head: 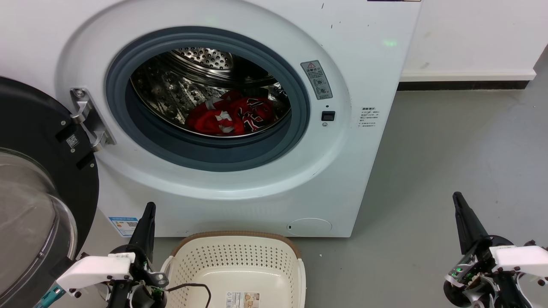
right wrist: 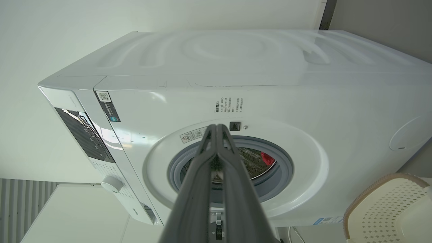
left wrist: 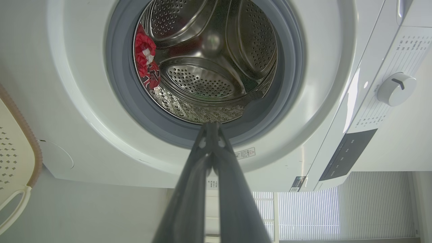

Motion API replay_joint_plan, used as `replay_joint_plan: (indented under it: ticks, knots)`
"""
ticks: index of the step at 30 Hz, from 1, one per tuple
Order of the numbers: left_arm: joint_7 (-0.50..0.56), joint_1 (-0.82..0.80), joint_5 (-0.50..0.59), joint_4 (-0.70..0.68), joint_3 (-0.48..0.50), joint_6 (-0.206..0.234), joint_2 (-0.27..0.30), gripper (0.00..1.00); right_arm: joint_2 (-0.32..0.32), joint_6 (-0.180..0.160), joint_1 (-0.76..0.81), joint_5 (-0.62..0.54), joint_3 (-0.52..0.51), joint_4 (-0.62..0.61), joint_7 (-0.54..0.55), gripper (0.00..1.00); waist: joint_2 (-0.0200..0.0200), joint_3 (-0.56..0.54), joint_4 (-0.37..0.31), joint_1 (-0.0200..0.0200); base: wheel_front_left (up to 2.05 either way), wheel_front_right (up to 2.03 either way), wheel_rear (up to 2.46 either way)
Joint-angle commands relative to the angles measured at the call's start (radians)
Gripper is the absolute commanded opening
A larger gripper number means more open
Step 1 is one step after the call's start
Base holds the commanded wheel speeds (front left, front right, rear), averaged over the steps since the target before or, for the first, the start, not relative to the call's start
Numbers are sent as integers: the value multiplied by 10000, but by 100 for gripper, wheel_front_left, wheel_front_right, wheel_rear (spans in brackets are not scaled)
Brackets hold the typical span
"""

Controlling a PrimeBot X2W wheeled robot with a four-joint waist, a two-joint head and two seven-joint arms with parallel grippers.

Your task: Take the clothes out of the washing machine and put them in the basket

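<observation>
The white washing machine [head: 355, 55] stands with its black-framed glass door [head: 34, 201] swung open to the left. Red clothes [head: 231, 115] with white patches and black lettering lie at the bottom of the steel drum; they also show in the left wrist view as clothes [left wrist: 145, 60]. The cream basket [head: 239, 265] sits on the floor below the porthole, with nothing in it. My left gripper [head: 150, 207] is shut and holds nothing, just left of the basket. My right gripper [head: 457, 197] is shut too, well to the right over the floor.
Grey floor [head: 449, 149] stretches to the right of the machine up to a white wall [head: 471, 34] with a dark skirting. A thin black cable [head: 192, 287] hangs over the basket's left side. The open door crowds the left side.
</observation>
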Motion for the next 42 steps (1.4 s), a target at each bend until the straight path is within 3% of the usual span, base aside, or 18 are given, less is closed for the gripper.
replay_joint_plan:
  ticks: [1,15,16,23,30,42]
  knots:
    - [17,-54,14,-2,25,-21,-21,0,33,-2,-131,-45,6,13,1,0,0,0,0,0,0,0,0]
    - [17,-54,14,-2,25,-21,-19,0,33,-3,-131,-44,5,12,1,0,0,0,0,0,0,0,0]
    - [-2,-1,1,-1,-2,0,-2,100,0,0,-1,-1,3,-2,-2,100,0,0,0,0,0,0,0]
    - [-385,-56,162,-37,-487,2,-9,100,-10,-2,195,-265,149,-144,-370,100,0,4,-2,0,0,0,0]
    - [-673,-172,994,-289,-694,1,-8,100,-47,-2,278,-1025,166,-363,-669,100,0,9,2,0,0,0,0]
    - [-1275,-423,4276,-691,-1188,78,-6,100,-63,-2,474,-4810,237,-1221,-1270,100,0,35,13,0,0,0,0]
